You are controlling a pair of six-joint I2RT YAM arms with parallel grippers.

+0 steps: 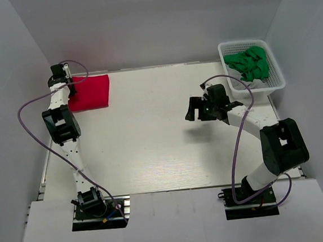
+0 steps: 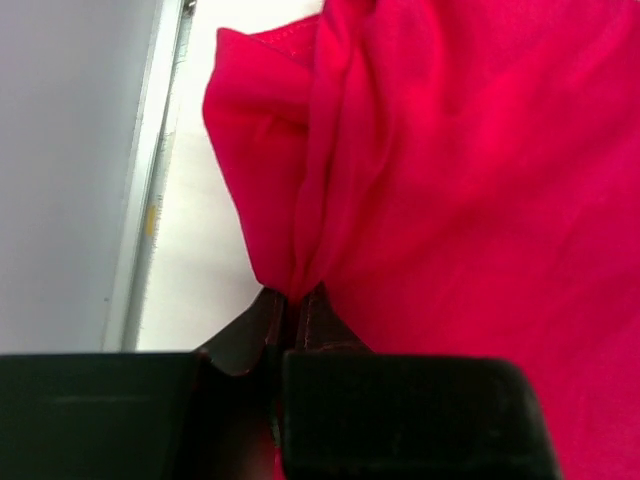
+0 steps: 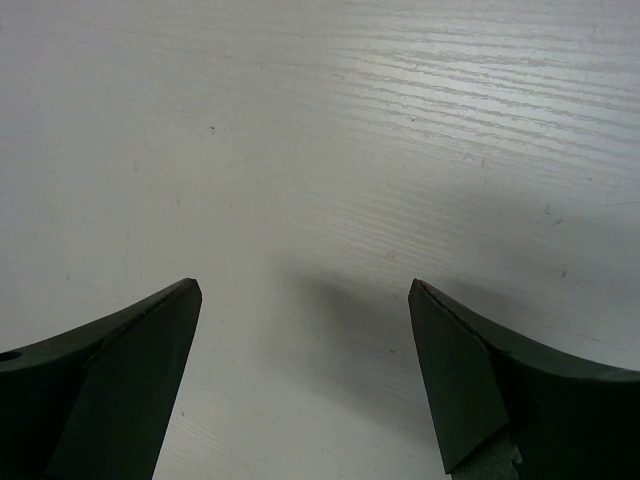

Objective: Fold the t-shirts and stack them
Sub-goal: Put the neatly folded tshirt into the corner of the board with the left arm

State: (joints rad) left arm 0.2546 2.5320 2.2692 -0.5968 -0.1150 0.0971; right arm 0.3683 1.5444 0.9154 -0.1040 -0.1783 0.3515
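Your left gripper (image 1: pixel 70 90) sits in the upper left of the top view, at the left edge of the folded red t-shirt (image 1: pixel 90 92). The shirt lies as a flat, roughly square pad in the far left corner of the table (image 1: pixel 152 139), close to the back wall.

In the left wrist view the left gripper (image 2: pixel 295 300) has its two dark fingers pressed together on a bunched ridge of the red t-shirt (image 2: pixel 460 180). The cloth rises out of the pinch and fans across the upper right of that frame. A hemmed corner sticks out toward the upper left, above a bare strip of table (image 2: pixel 195 270).

Your right gripper (image 1: pixel 192 109) hangs over the middle right of the table, well apart from the shirt. In the right wrist view the right gripper (image 3: pixel 303 290) has its fingers spread wide, with only the pale wood-grain table (image 3: pixel 320 120) between and beyond them. It touches nothing that you can see.

In the upper right of the top view stands a white lattice basket (image 1: pixel 275 72) holding crumpled green garments (image 1: pixel 249 62).
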